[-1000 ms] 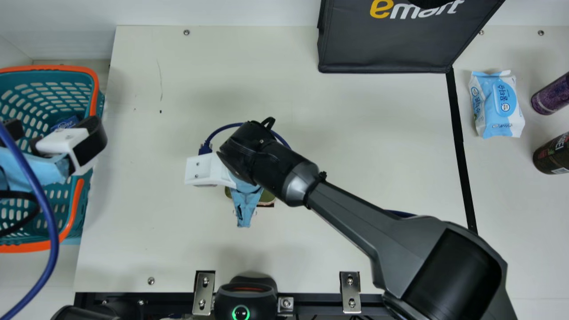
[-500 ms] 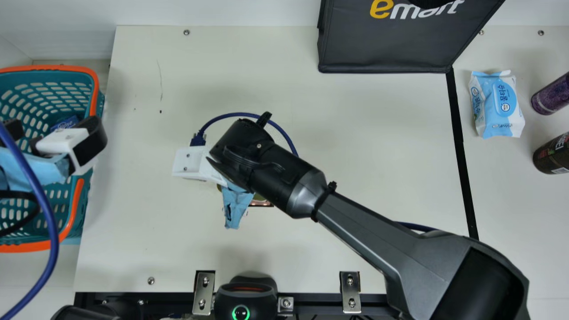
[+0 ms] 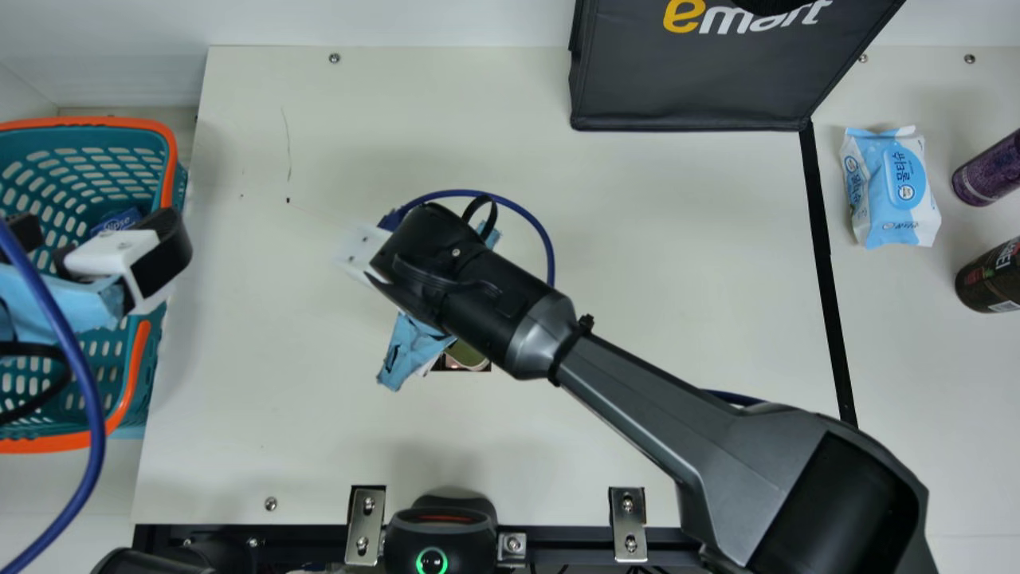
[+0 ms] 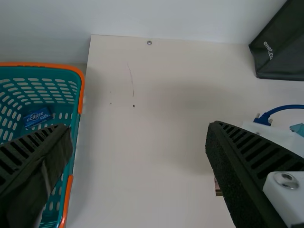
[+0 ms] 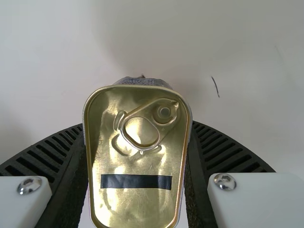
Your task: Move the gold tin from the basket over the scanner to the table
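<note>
**Gold tin gripped above the table's scanner window**

The right arm slants from the table's near right corner to left of its middle, its wrist over the right gripper. That gripper is closed on a gold, round-cornered metal tin, one ribbed finger against each side; the lid, with its ring pull and a black strip, faces the wrist camera. In the main view the tin overlaps a dark, glassy scanner window in the cream table, nearer the near edge than the far one (I cannot tell whether its underside touches anything).

The left gripper hangs over the basket's table side, fingers spread wide with nothing between them. The basket, teal perforated plastic with an orange rim, stands at the table's left edge; inside lies a small blue printed pack.

A black fabric bag stands at the far edge, right of the middle. Beyond a black strip on the right lies a pale blue and white wipes pack.
</note>
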